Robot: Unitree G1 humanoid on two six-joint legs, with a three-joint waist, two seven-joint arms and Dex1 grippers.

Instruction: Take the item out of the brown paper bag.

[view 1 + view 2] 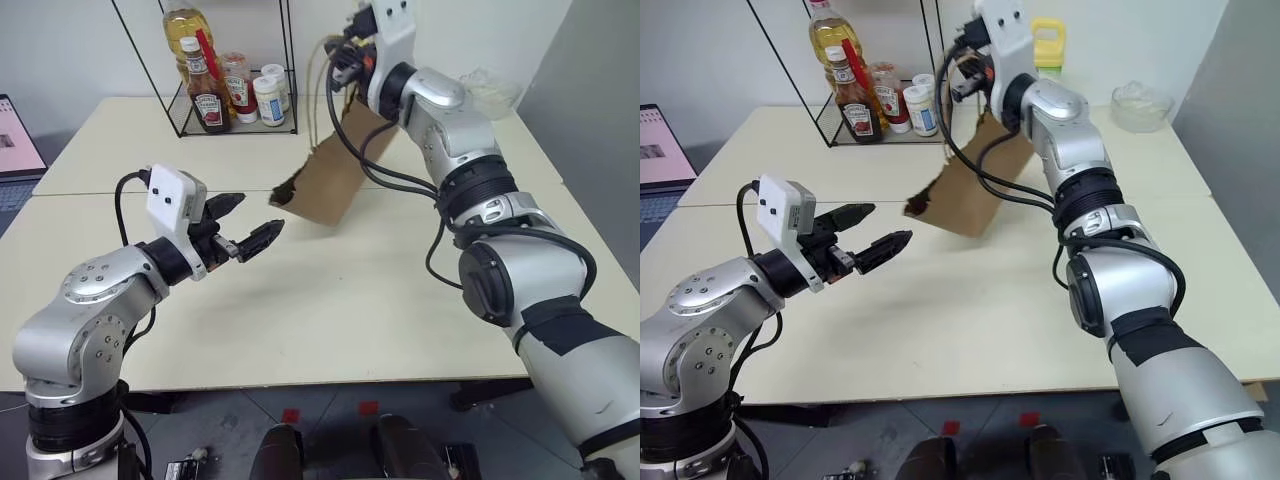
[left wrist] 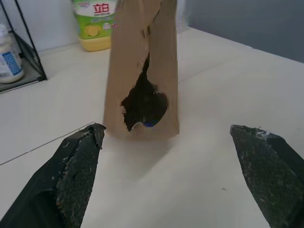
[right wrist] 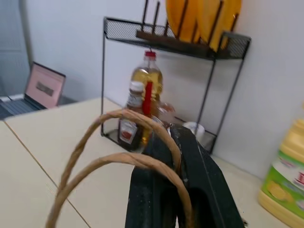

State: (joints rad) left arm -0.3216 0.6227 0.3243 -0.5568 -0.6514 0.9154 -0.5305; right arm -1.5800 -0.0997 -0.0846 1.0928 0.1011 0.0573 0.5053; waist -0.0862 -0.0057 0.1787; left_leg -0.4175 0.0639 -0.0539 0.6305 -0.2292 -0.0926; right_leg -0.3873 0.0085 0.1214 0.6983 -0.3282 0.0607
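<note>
high in the upper middle, the right gripper pinches the twisted loop handles of the torn plain brown paper bag, a blue cap showing through its hole; the left gripper gapes empty at centre left, heinz-labelled ketchup bottles behind.

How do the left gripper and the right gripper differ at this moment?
The left gripper is open and holds nothing; the right gripper is shut on the handles of the brown paper bag. The left one is well above the table; the right is higher, hanging the bag tilted. Both have black fingers.
</note>
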